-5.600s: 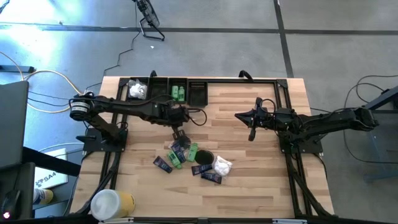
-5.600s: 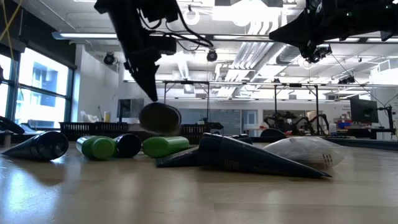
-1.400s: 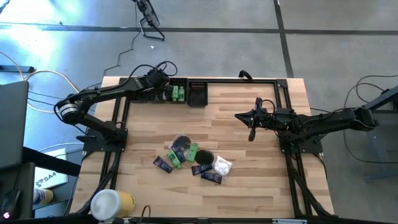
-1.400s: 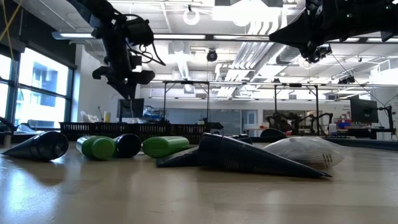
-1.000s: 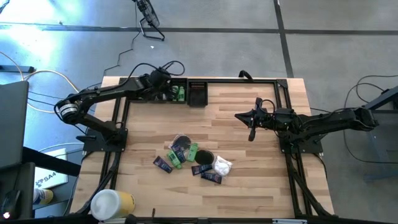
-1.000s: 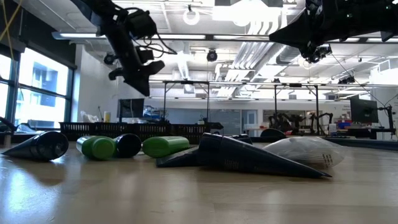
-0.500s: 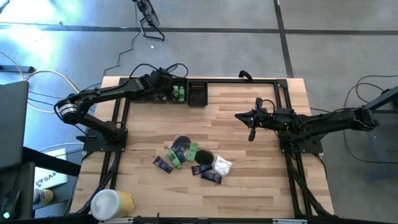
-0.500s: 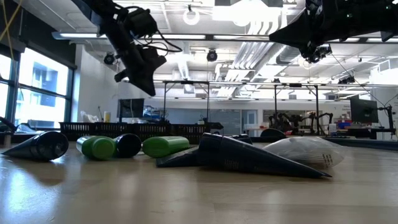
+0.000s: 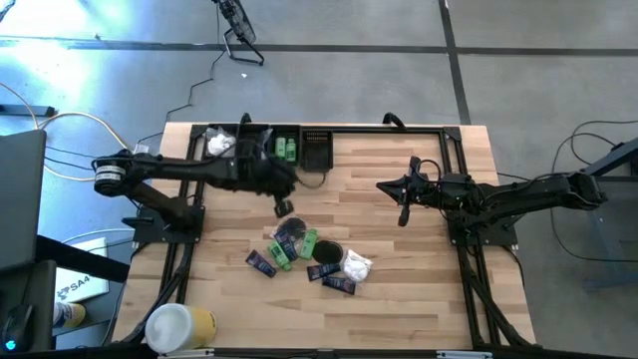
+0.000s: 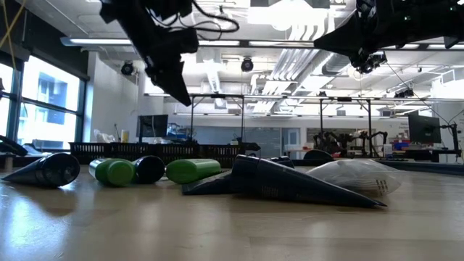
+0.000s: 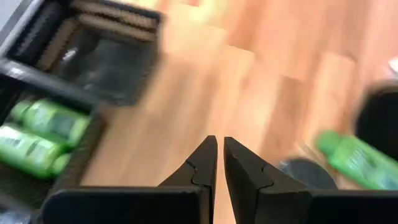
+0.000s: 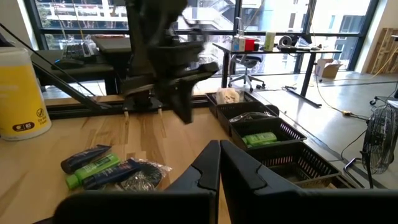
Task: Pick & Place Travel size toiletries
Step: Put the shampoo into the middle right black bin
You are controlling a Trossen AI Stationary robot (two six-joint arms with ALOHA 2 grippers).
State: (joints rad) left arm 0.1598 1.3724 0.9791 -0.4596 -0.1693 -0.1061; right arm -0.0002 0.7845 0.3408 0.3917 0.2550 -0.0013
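The travel size toiletries lie in a pile [image 9: 309, 254] at the table's middle: green bottles [image 9: 309, 242], dark sachets [image 9: 261, 263], a black disc [image 9: 329, 252] and a white packet [image 9: 357, 265]. More green bottles [image 11: 37, 134] lie in the black compartment tray [image 9: 317, 150] at the far edge. My left gripper [image 9: 282, 206] hangs shut and empty above the table between tray and pile, slanting down. My right gripper [image 9: 384, 184] is shut and waits level, high over the table's right half.
A large white-and-yellow cylinder [image 9: 179, 326] stands at the near left corner. Another white packet [image 9: 219, 145] lies in the tray's left compartment. Bare wood shows between the pile and the right arm [image 9: 498, 199].
My left gripper has swung from over the tray toward the table's near edge and now hangs just beyond the pile. It rolled about its own axis on the way and is shut again. The toiletries have not moved.
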